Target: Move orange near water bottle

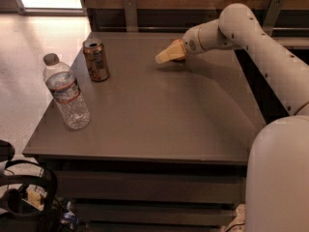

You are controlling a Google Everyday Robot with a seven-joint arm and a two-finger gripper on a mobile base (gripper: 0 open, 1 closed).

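Closing on the orange (179, 57), the gripper (163, 57) hangs over the far side of the table (169, 120), still open over the fruit, which shows only as a sliver beneath it. We judge two risks: the smooth fruit slipping out and rolling, or the arm's sweep toppling the soda can (96, 60), which stands between gripper and water bottle (67, 98), near the left edge.

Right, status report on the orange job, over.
End effector far side of table, at the orange. Water bottle near-left, upright. Can close to the likely path.
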